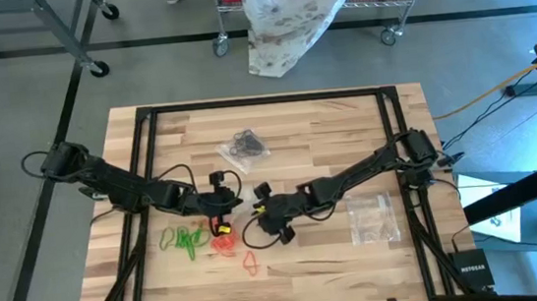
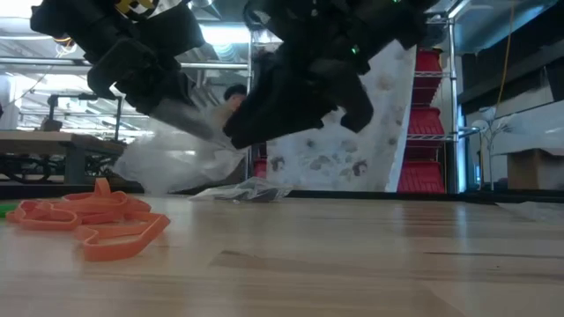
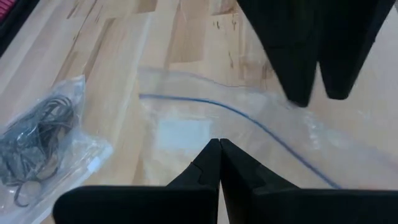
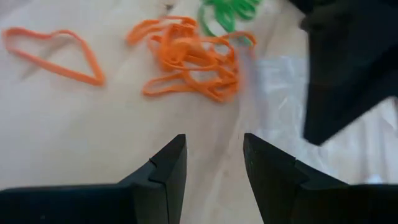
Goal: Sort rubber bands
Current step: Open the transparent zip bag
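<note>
Sorting looks partly done, going by how things lie. The black bands [image 1: 245, 145] are already inside a clear bag [image 1: 231, 156] near the far middle of the table [image 1: 344, 114]. The orange bands [image 4: 189, 59] lie loose in a small heap near the front, and one orange loop [image 4: 53, 53] lies apart from the heap. The green bands [image 1: 184, 240] lie loose just beside the orange heap, on its left. So orange and green are not bagged yet.

The left gripper [image 3: 219, 163] is well above the table, holding up a clear bag [image 3: 186, 115] with a blue line on it. Its jaws are pressed together. The bag's edge is pinched between the tips.

The right gripper [image 4: 214, 162] hangs just beside the orange heap, close to the left one. Its jaws stand apart with nothing between them.

Another clear bag [image 1: 372, 218] lies on the right side of the table, well apart from the bands.

I think the orange bands go into the held bag next.
</note>
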Available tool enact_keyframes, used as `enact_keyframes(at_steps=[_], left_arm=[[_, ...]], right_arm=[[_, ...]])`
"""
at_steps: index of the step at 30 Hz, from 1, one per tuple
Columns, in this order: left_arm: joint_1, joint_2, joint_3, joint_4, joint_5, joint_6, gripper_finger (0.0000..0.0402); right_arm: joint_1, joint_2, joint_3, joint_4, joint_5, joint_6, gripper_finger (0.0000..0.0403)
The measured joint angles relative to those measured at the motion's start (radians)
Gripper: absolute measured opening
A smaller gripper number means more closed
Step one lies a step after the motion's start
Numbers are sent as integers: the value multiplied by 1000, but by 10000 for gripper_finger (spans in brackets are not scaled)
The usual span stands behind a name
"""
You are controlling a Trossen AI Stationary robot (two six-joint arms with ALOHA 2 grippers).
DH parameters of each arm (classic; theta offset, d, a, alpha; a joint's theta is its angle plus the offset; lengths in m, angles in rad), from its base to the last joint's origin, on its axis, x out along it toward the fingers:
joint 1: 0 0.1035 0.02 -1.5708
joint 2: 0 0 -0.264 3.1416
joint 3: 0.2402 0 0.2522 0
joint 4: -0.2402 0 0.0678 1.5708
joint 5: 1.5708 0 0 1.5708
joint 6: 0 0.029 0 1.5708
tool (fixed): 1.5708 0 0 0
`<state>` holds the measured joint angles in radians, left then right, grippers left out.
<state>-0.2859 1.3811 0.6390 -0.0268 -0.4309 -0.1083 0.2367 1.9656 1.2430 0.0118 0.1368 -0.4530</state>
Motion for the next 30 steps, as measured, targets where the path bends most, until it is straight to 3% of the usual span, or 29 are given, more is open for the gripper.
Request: enact_keyframes(at_steps=[3, 9, 14, 20, 26, 30], left_arm=[[0, 0, 0, 0, 0, 0, 0], [0, 0, 0, 0, 1, 0, 0], [0, 0, 0, 2, 1, 0, 0], [0, 0, 0, 3, 1, 0, 0], [0, 0, 0, 1, 2, -15, 0], [0, 0, 0, 1, 2, -15, 0]], right_arm=[[0, 0, 44, -69, 47, 0, 151], [0, -1, 99, -149, 40, 0, 151], [-8, -1, 106, -181, 143, -1, 151], [-22, 13, 99, -173, 57, 10, 151], [-6, 13, 95, -249, 112, 98, 151], [8, 11, 95, -332, 78, 198, 151]])
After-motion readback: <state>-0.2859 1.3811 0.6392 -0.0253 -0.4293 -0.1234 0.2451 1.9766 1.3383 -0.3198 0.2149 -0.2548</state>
